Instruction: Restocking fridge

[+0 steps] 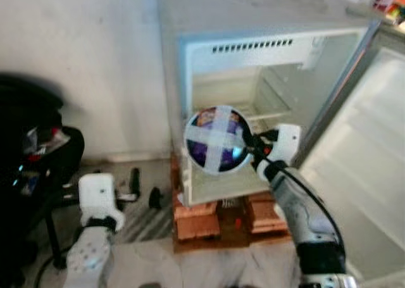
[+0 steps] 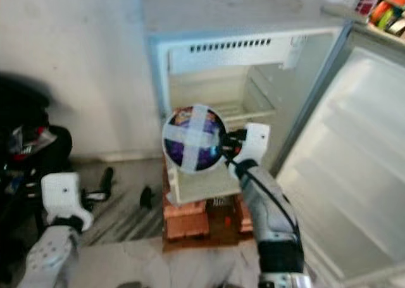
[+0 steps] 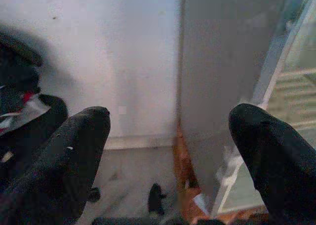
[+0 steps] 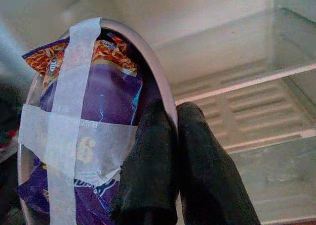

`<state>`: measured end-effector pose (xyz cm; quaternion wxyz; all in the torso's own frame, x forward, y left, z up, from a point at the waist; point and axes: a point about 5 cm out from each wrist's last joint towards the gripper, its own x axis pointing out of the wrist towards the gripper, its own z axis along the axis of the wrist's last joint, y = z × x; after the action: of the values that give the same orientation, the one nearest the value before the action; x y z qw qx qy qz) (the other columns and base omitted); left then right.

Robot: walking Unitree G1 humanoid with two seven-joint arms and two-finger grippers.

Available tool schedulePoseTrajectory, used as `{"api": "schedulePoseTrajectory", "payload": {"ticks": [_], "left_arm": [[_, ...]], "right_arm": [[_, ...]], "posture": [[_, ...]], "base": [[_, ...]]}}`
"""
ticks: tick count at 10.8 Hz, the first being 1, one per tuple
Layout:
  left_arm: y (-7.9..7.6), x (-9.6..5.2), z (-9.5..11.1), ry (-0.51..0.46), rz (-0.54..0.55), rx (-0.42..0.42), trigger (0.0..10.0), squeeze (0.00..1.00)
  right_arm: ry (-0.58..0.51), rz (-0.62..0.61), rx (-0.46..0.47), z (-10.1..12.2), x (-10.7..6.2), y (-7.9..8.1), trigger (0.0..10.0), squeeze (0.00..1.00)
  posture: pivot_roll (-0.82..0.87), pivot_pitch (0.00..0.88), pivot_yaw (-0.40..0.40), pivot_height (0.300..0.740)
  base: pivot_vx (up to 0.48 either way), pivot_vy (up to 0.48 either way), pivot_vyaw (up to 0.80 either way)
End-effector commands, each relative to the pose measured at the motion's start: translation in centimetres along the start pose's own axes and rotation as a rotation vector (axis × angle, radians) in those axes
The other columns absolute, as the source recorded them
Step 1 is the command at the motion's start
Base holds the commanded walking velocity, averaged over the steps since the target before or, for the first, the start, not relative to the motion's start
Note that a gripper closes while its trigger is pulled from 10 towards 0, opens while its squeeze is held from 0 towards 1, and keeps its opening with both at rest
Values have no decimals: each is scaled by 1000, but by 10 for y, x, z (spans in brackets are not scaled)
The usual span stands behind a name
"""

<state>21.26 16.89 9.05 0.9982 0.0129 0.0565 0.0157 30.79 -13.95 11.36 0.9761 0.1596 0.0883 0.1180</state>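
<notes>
A round bowl (image 1: pixel 216 139) holds purple snack packets under a cross of white tape. My right gripper (image 1: pixel 248 142) is shut on the bowl's rim and holds it on edge in front of the open small fridge (image 1: pixel 253 85). In the right wrist view the bowl (image 4: pixel 84 131) is pinched between the black fingers (image 4: pixel 197 170), with the fridge's wire shelf (image 4: pixel 256 111) behind. My left gripper (image 3: pixel 170 151) is open and holds nothing, at the left beside the fridge's side wall (image 3: pixel 222 86). The left arm (image 1: pixel 98 212) is held out forward, well above the floor.
The fridge stands on red bricks (image 1: pixel 209 218) with its door (image 1: pixel 367 161) swung open to the right. A black bag and clutter (image 1: pixel 31 155) sit at the left by the white wall. Small black items (image 1: pixel 145 190) lie on the floor.
</notes>
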Motion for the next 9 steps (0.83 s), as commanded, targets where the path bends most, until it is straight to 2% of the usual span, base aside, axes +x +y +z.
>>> {"api": "schedulePoseTrajectory", "payload": {"ticks": [1,4,9], "left_arm": [[3,-1,0,-2,6,10,10000,0],[2,-1,-1,7,11,12,10000,0],[5,-10,-3,23,51,-5,10000,0]], "right_arm": [[-31,16,0,7,2,3,10000,0],[-29,13,-4,7,2,2,10000,0],[-3,6,6,1,3,2,10000,0]], "posture": [[131,85,-18,740],[132,94,-18,740],[147,108,-18,740]], "base": [[480,0,0],[406,0,0],[0,0,0]]}}
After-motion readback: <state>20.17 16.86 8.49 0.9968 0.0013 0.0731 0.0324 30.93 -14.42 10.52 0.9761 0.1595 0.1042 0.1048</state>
